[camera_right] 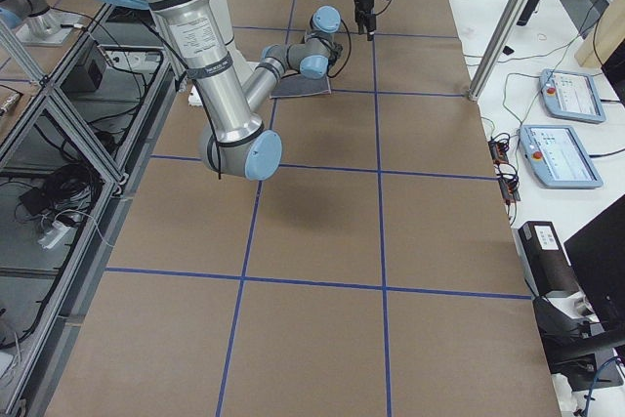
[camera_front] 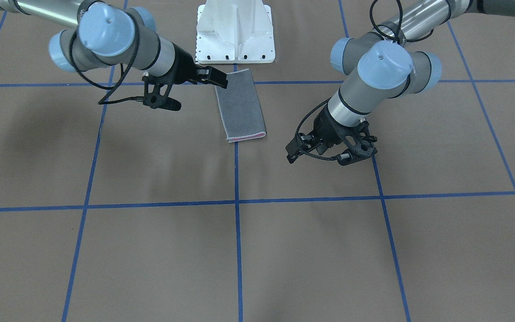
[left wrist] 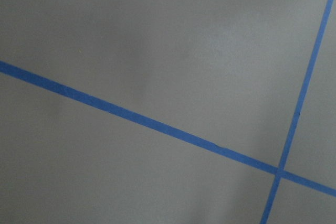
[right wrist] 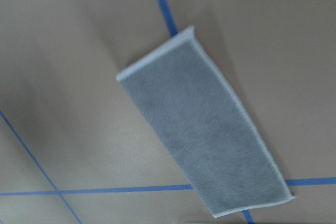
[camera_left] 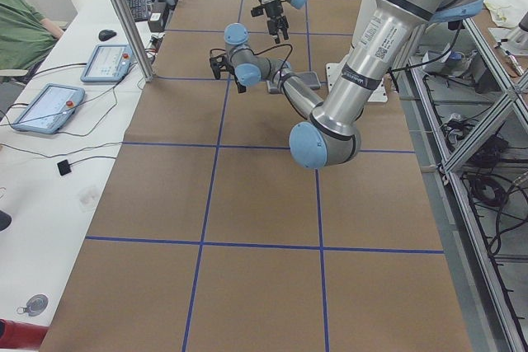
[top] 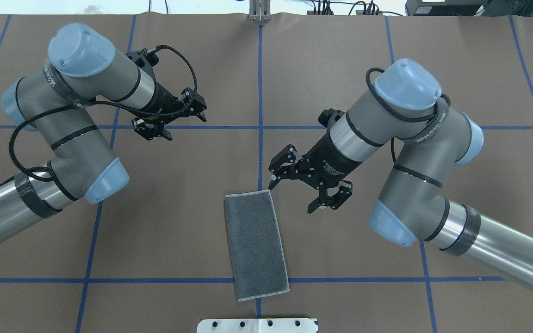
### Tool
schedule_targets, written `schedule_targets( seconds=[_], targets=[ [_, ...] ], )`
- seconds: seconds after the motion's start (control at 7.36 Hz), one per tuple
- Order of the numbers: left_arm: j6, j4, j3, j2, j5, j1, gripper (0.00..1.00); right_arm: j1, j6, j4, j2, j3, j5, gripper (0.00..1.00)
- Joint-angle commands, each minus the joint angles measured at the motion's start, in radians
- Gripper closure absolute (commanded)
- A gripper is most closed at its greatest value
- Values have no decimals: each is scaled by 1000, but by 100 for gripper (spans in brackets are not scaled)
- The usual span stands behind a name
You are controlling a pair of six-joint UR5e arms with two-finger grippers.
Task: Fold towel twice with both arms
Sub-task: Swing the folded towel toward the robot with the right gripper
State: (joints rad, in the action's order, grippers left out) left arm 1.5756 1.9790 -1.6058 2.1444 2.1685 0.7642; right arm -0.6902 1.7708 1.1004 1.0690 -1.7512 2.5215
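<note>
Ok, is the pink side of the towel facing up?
No, the towel lies folded with its grey face up; only a thin pink sliver peeks from one end.

Folded towel (top: 257, 247) on blue-taped brown table (top: 155, 231)

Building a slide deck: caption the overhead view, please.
Once-folded towel lies grey side up; open right gripper hovers by its far corner, open left gripper apart.
</note>
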Motion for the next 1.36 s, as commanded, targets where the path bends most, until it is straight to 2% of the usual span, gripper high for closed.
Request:
schedule_targets(
  seconds=[0.0,0.27,0.41,0.54,0.68,0.95,1.22],
  targets=[
    [152,0,-67,-3,33,-60,0,-142,-117,1,83,6,118,0],
    [278,-2,-124,-6,14,-178,0,-221,-250,3,159,15,135,0],
    [287,-5,-137,-9,-68,-251,0,-264,-311,3,170,47,185,0],
    [276,-18,-123,-8,-129,-307,0,-273,-318,3,172,58,197,0],
    [226,-23,-102,-8,-189,-310,0,-272,-318,1,170,59,197,0],
    [31,-23,-62,-6,-220,-293,1,-270,-318,-4,170,64,191,0],
    [-45,-23,-54,-4,-233,-293,6,-270,-320,-5,169,65,184,0]
  ],
)
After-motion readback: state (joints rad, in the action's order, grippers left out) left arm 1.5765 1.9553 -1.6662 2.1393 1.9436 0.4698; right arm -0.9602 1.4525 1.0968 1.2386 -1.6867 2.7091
